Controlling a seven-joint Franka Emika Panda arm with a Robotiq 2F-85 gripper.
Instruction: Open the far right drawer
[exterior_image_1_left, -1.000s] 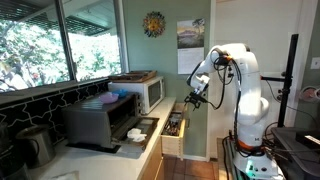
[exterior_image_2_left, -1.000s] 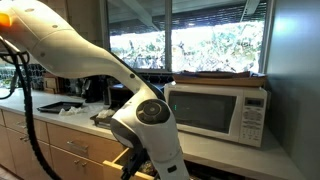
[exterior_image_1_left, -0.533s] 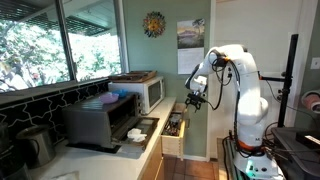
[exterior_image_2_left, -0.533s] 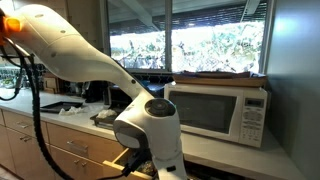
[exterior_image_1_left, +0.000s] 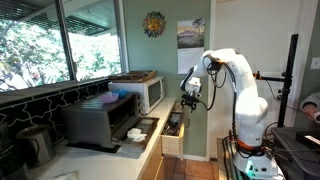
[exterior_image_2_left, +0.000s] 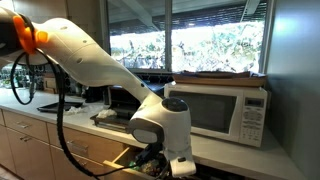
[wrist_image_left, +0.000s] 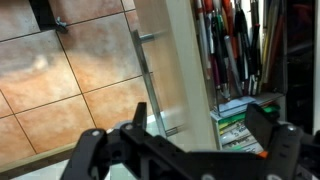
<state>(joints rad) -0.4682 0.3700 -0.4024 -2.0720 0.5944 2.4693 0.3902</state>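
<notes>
Shallow light tan wooden drawer (exterior_image_1_left: 172, 144) stands open, pens and markers of many colours inside; jaws spread above it, holding nothing.

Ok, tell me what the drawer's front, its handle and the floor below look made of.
The far right drawer: its front looks like pale wood, matte, though no grain shows. Handle: slim grey bar with a dull sheen, likely metal. Floor: reddish-brown squares split by grout lines, probably tile.
</notes>
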